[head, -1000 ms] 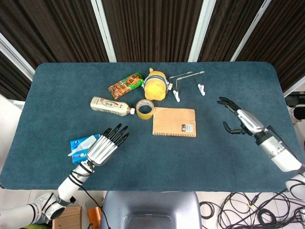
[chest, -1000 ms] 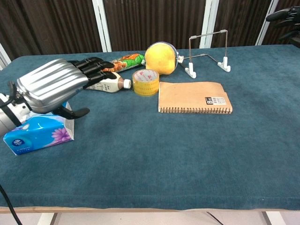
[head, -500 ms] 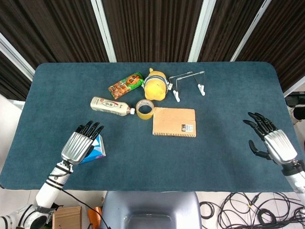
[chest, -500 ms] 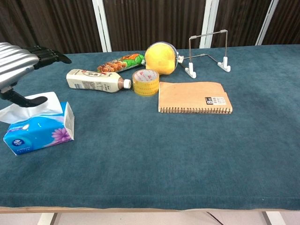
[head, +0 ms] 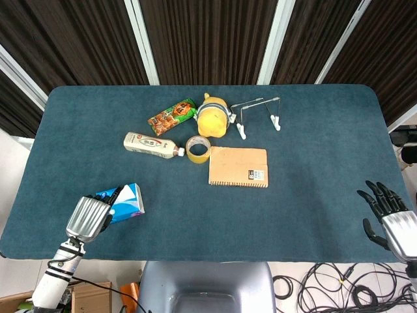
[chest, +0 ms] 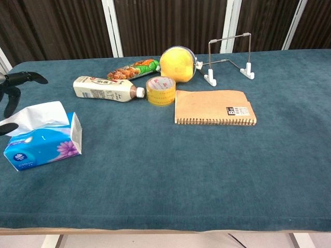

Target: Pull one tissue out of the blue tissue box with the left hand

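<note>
Silver-backed left hand [head: 86, 217] at near left table edge, dark fingers spread, gripping nothing, just left of blue cardboard tissue box [chest: 42, 146] with white tissue [chest: 40, 112] standing from its slot. Right hand [head: 393, 223] off near right corner, fingers apart, empty. Farther in: tan spiral notebook [head: 238, 167], yellow tape roll [head: 197, 149], white bottle [head: 150, 144], yellow plush toy [head: 212, 117], wire stand [head: 259, 112].

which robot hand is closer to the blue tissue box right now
Left. The left robot hand sits right beside the blue tissue box, at its near-left end by the table's front edge. The right robot hand is far across the table, off the front-right corner.
</note>
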